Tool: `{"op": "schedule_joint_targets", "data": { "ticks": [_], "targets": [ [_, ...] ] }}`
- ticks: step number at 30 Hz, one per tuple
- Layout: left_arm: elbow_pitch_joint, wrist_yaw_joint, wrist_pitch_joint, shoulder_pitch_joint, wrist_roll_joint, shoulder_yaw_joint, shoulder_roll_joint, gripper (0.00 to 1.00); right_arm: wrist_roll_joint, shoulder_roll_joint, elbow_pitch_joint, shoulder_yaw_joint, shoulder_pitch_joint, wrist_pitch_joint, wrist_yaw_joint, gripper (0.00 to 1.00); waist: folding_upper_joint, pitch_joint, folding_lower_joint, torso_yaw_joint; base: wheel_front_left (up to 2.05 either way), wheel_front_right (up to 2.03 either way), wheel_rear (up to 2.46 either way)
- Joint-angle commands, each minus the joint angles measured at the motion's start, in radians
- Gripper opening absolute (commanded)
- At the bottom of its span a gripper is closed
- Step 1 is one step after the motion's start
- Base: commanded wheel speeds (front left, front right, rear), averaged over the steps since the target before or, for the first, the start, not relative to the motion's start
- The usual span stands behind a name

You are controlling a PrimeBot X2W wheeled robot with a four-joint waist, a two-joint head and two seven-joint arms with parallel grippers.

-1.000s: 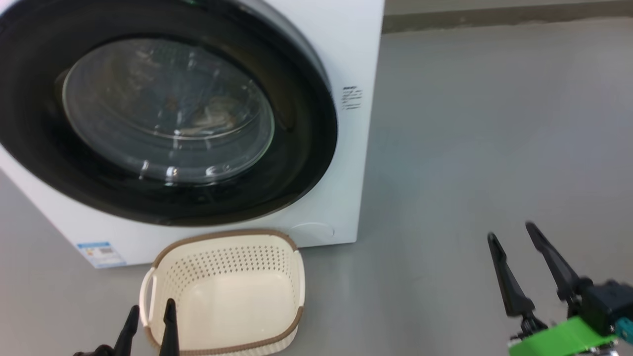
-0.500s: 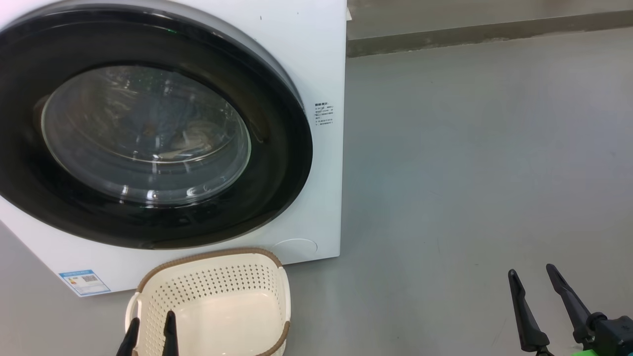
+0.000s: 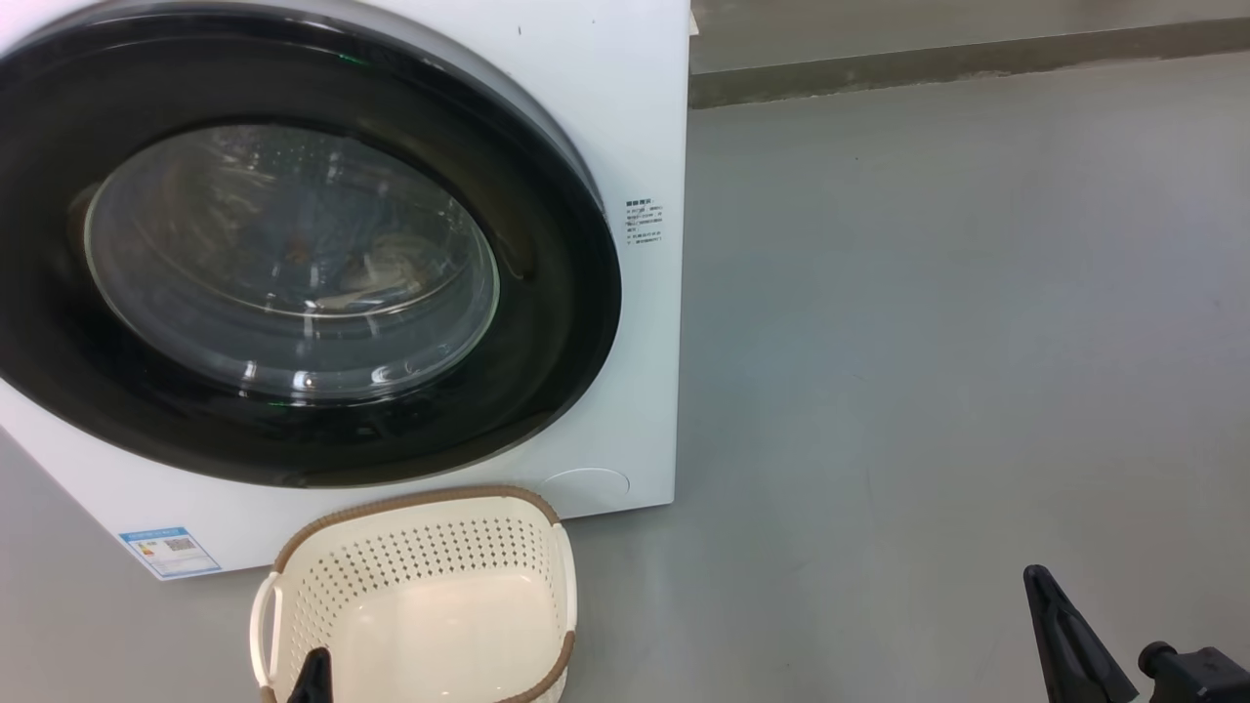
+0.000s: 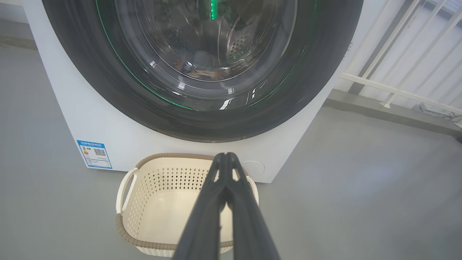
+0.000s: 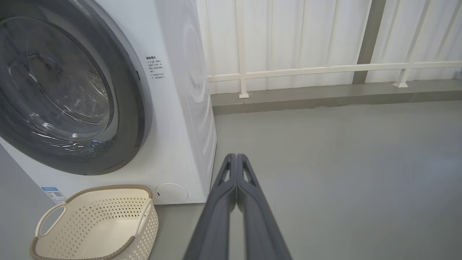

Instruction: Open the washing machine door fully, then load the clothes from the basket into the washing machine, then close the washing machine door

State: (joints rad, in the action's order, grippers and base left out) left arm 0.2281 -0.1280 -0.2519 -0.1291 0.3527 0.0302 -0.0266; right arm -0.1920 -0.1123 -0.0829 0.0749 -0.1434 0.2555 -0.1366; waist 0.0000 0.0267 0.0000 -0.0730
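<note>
In the head view the washing machine (image 3: 625,117) fills the upper left, its door (image 3: 562,293) shut flat against the front; pale and bluish clothes (image 3: 381,268) show dimly through the glass. The basket (image 3: 410,501) sits on the floor just in front of the machine, with no cloth in it. The left gripper (image 3: 314,679) pokes up at the basket's near edge, while the right gripper (image 3: 1069,640) hangs over bare floor well off to the right. In the left wrist view the left gripper's fingers are pressed together on nothing, pointing across the basket straight at the door's lower rim. In the right wrist view the right gripper's fingers likewise meet empty; door and basket lie off to its left. The task looks complete; the left arm is nearer the door.
</note>
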Motion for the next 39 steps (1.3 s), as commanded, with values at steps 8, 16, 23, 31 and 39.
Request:
{"op": "schedule_joint_targets", "data": {
  "ticks": [8, 16, 23, 31, 39],
  "targets": [
    [-0.018, 0.0, 0.026, 0.019, 0.105, -0.009, -0.012, 0.0, -0.121, -0.004, 0.009, -0.002, 0.03, -0.025, 0.001, 0.0, 0.0, -0.001, 0.0003, 0.006, 0.0, 0.0, 0.0],
    [-0.013, 0.0, 0.047, 0.035, 0.188, -0.015, -0.015, 0.0, -0.215, -0.003, -0.003, -0.004, 0.047, -0.046, 0.001, 0.0, 0.0, -0.004, 0.0001, 0.01, 0.0, 0.0, 0.0],
    [-0.011, 0.0, 0.063, 0.047, 0.25, -0.02, -0.017, 0.0, -0.285, -0.001, -0.012, -0.004, 0.058, -0.062, 0.001, 0.0, 0.0, -0.005, 0.0, 0.014, 0.0, 0.0, 0.0],
    [-0.009, -0.001, 0.085, 0.062, 0.333, -0.027, -0.019, 0.0, -0.378, 0.001, -0.024, -0.004, 0.073, -0.084, 0.002, 0.0, 0.0, -0.007, 0.0, 0.019, 0.0, 0.0, 0.0],
    [-0.007, -0.001, 0.11, 0.079, 0.425, -0.036, -0.022, 0.0, -0.482, 0.005, -0.037, -0.003, 0.09, -0.109, 0.002, 0.0, 0.0, -0.01, 0.0, 0.024, 0.0, 0.0, 0.0]
  ]
}}
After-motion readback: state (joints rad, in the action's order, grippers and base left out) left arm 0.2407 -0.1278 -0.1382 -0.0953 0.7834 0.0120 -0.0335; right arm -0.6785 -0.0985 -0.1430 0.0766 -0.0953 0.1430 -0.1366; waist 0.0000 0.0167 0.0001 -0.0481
